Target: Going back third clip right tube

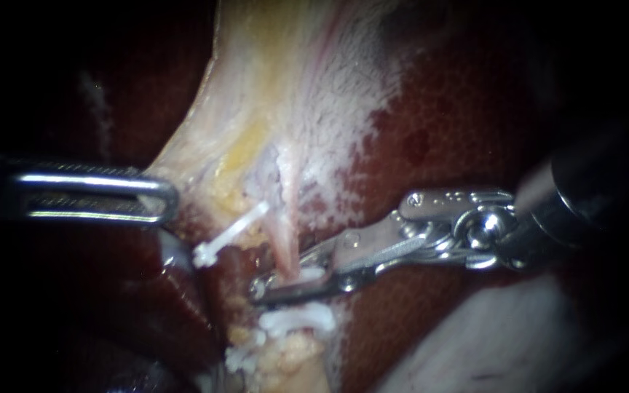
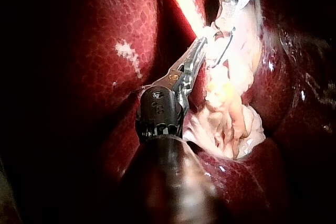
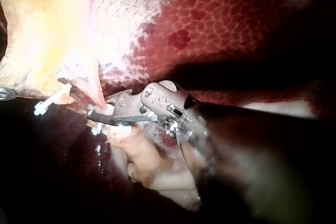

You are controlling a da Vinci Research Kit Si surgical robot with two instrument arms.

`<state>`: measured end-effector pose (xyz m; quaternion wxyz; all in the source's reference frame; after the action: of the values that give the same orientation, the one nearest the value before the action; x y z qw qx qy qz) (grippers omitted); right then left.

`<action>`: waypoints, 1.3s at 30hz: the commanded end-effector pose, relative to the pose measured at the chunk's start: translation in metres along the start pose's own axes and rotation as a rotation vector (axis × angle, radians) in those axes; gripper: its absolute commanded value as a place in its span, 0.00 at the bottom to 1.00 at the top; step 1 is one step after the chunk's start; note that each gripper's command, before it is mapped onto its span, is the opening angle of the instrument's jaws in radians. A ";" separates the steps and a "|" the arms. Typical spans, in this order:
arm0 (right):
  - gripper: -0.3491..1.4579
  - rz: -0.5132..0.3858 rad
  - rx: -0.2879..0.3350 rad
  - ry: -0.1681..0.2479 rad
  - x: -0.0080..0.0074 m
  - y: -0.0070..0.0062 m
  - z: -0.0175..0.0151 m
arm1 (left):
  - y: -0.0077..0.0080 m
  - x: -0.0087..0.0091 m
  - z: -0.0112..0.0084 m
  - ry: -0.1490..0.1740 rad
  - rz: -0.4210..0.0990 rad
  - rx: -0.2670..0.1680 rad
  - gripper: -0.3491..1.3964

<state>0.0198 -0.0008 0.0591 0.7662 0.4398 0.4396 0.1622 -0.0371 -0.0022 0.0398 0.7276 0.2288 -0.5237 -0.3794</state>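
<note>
The thin pink right tube [image 1: 283, 244] is disappearing behind the slim steel jaws of my right instrument [image 1: 277, 279]. These jaws are standing narrowly apart, with the small white plastic clip [image 1: 313, 274] lying across the tube between them and a second white clip [image 1: 296, 320] just beside the lower jaw. My left instrument [image 1: 161, 198], its shaft fading into darkness, is clamping the pale yellowish membrane [image 1: 256, 94] well apart from those jaws, and mottled dark red liver [image 1: 460, 131] is lying behind it all.
</note>
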 end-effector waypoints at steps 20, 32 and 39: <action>0.43 -0.093 -0.048 0.069 0.0003 0.0003 0.0000 | 0.0000 0.0000 0.0000 0.000 0.000 0.001 0.00; 0.52 -0.156 -0.113 0.123 0.0011 0.0000 -0.0025 | 0.0001 0.0001 -0.0001 0.000 0.001 0.001 0.00; 0.52 -0.164 -0.129 0.132 0.0001 -0.0012 -0.0070 | 0.0001 0.0001 -0.0001 0.000 0.001 0.002 0.00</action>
<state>0.0136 0.0023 0.0564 0.7729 0.3403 0.5119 0.1572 -0.0369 -0.0022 0.0399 0.7277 0.2293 -0.5240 -0.3787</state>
